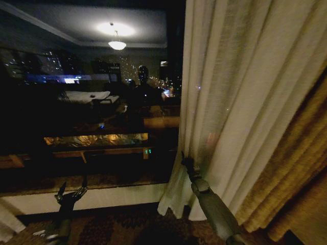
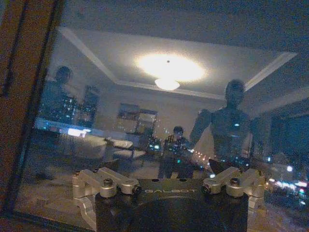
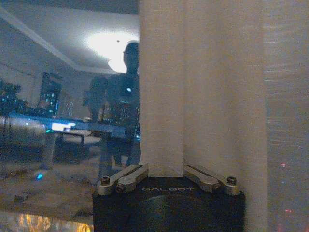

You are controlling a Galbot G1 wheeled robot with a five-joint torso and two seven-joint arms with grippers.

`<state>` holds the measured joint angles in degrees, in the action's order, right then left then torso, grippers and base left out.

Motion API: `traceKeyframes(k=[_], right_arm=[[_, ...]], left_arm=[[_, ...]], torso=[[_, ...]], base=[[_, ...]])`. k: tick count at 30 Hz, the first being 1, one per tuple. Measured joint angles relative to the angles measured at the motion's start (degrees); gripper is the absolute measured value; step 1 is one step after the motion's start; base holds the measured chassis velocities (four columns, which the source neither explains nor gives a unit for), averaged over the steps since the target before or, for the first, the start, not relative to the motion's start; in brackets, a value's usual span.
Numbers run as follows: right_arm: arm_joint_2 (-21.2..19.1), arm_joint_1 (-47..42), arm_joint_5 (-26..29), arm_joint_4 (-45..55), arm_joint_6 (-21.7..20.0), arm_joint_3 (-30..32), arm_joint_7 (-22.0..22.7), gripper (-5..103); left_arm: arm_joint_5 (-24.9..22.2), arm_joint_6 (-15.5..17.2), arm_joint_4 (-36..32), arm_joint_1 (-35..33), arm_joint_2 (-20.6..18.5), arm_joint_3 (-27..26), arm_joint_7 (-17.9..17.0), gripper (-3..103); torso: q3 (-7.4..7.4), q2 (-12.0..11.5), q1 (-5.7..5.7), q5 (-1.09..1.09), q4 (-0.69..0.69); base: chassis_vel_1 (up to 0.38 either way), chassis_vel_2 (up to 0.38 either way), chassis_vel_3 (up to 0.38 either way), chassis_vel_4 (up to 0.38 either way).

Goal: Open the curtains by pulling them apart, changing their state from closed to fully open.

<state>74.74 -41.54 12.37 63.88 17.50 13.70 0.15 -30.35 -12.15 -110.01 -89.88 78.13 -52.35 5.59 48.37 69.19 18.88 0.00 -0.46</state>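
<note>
One sheer cream curtain [image 1: 240, 92] hangs gathered on the right of the dark window [image 1: 92, 102], and the glass to its left is bare. My right gripper [image 1: 185, 162] is at that curtain's inner edge, low down. In the right wrist view the right gripper [image 3: 165, 169] is shut on a fold of the curtain [image 3: 203, 87]. A sliver of pale fabric [image 1: 5, 224] shows at the lower left edge. My left gripper [image 1: 71, 194] hangs low at the left before the sill, open and holding nothing. In its own wrist view the left gripper [image 2: 169, 181] faces the glass.
A thick golden-yellow drape [image 1: 296, 168] hangs right of the sheer curtain. A white sill [image 1: 117, 196] runs under the window, with patterned carpet [image 1: 127, 224] below. The glass reflects the lit room and the robot. A wooden window frame [image 2: 24, 96] stands beside the left gripper.
</note>
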Motion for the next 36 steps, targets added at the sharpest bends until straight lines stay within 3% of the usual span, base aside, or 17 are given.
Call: traceKeyframes(k=[11, 16, 26, 36], right_arm=[[-0.4, -0.1, -0.2, 0.1, 1.3, 0.0, 0.0, 0], [-0.3, -0.3, -0.5, 0.2, 1.6, 0.1, -0.2, 0], [0.2, -0.7, -0.1, 0.8, 1.0, 0.4, 0.8, 0], [0.0, -0.7, 0.7, 0.7, 0.5, 0.5, 0.5, 0]], left_arm=[[0.0, 0.0, 0.0, 0.0, 0.0, 0.0, 0.0, 100], [0.0, 0.0, 0.0, 0.0, 0.0, 0.0, 0.0, 100], [0.0, 0.0, 0.0, 0.0, 0.0, 0.0, 0.0, 100], [0.0, 0.0, 0.0, 0.0, 0.0, 0.0, 0.0, 100]], torso=[[0.01, 0.0, 0.00, 0.03, -0.03], [0.00, 0.0, 0.00, -0.08, 0.00], [0.00, 0.0, 0.00, 0.03, -0.01], [0.00, 0.0, 0.00, -0.01, 0.00]], base=[[-0.211, -0.236, 0.233, 0.227], [0.008, -0.010, 0.001, 0.009], [0.036, 0.036, -0.018, -0.029], [-0.040, -0.040, 0.044, 0.040]])
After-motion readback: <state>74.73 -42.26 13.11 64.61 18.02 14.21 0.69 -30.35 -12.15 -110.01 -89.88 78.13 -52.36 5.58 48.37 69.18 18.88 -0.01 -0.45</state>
